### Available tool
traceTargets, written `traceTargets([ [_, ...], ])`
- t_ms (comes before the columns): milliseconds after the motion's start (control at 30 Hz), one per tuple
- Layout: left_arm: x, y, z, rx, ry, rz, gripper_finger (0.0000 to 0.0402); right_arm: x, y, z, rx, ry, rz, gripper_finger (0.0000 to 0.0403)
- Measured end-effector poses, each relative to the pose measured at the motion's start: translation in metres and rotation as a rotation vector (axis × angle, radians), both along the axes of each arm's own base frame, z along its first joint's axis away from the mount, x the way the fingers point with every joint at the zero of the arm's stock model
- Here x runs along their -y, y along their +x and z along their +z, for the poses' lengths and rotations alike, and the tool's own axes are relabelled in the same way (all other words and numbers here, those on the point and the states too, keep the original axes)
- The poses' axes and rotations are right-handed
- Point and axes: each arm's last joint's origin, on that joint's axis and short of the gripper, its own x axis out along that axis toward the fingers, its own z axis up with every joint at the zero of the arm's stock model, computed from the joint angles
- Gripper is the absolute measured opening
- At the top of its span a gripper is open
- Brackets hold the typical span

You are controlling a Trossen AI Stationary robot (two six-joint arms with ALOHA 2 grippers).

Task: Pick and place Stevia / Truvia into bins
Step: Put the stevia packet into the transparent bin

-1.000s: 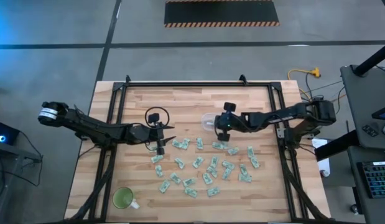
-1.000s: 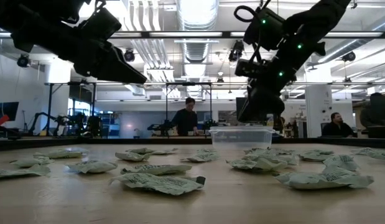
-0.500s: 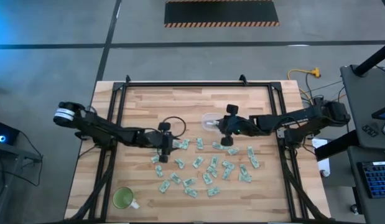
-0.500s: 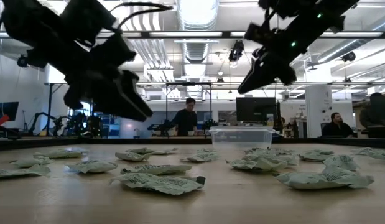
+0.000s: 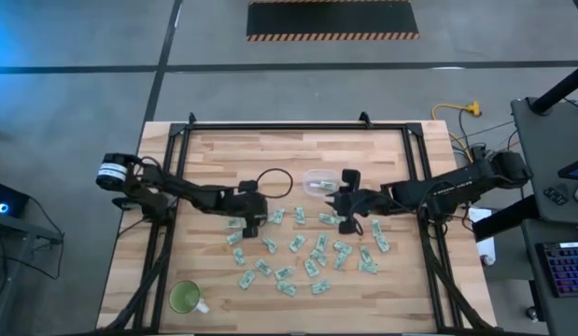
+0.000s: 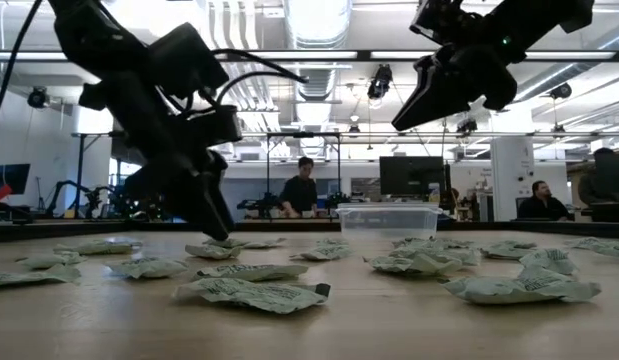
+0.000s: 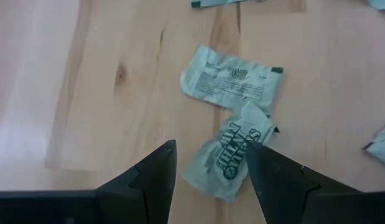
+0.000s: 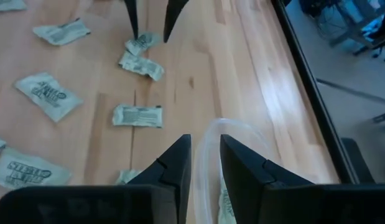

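Note:
Many pale green and white Stevia sachets (image 5: 307, 252) lie flat, scattered over the middle and near part of the wooden table. The clear bin (image 5: 314, 182) stands beyond them, with one sachet (image 8: 227, 200) inside. My left gripper (image 7: 211, 146) is open, low over the table and slanting down. Its fingers stand on either side of a crumpled sachet (image 7: 226, 158), which overlaps another sachet (image 7: 232, 81). I cannot tell whether they touch it. My right gripper (image 8: 206, 140) is open by a narrow gap with nothing between its fingers. It hangs above the bin's rim (image 8: 208, 134).
A green cup (image 5: 186, 297) stands at the near left corner. Black frame rails (image 5: 167, 187) run along the table's left, right and far edges. Bare wood lies at the far left. People (image 6: 301, 190) are in the room behind the table.
My left gripper has come down toward the table, tipping steeply downward, until its fingers stand around a sachet. My right gripper has risen from just over the bin and drawn back a little toward the near edge.

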Motion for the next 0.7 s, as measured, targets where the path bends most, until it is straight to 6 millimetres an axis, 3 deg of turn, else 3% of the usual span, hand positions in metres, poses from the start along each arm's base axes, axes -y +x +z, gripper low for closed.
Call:
traceTargets([
  [200,-0.0034,0.0018,0.0018,0.010,-0.065,0.020,0.0161,-0.0023,-0.0020,-0.0041,-0.002,0.044,-0.031,0.0071],
  [533,-0.0039,-0.0008,-0.0004,-0.023,-0.081,0.007,0.0013,-0.0046,-0.0055,-0.0090,-0.024,0.084,-0.061,0.0064],
  [700,-0.0040,-0.0015,-0.0012,-0.028,-0.078,0.004,0.0014,-0.0046,-0.0055,-0.0090,-0.023,0.085,-0.062,0.0066],
])
